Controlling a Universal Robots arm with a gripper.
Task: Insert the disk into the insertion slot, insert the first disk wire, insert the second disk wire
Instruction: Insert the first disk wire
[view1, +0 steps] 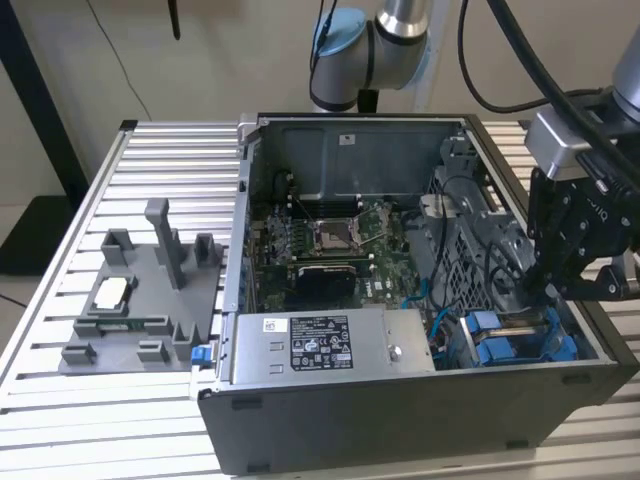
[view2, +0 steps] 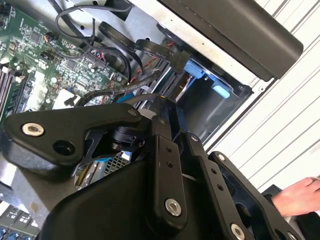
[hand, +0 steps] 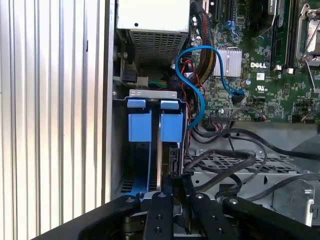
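Low over the grey metal slot (view1: 522, 345) with bright blue rails (view1: 490, 340), exterior view's lower right; claw (view1: 545, 290) released or clenched, can't tell.

Overhead arm (view1: 400, 30) angled down; gripper (view1: 535, 283) fingers (hand: 160, 215) apparently pinched together.

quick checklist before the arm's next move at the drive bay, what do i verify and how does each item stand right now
1. gripper over the insertion slot, at the exterior view's right: ok.
2. blue rails of the slot in sight in the first wrist view: ok.
3. disk fully seated in the slot: cannot tell.
4. black cables clear of the slot: not ok, they lie right beside it.
5. person's hand away from the arm: not ok, it is close by in the second wrist view.
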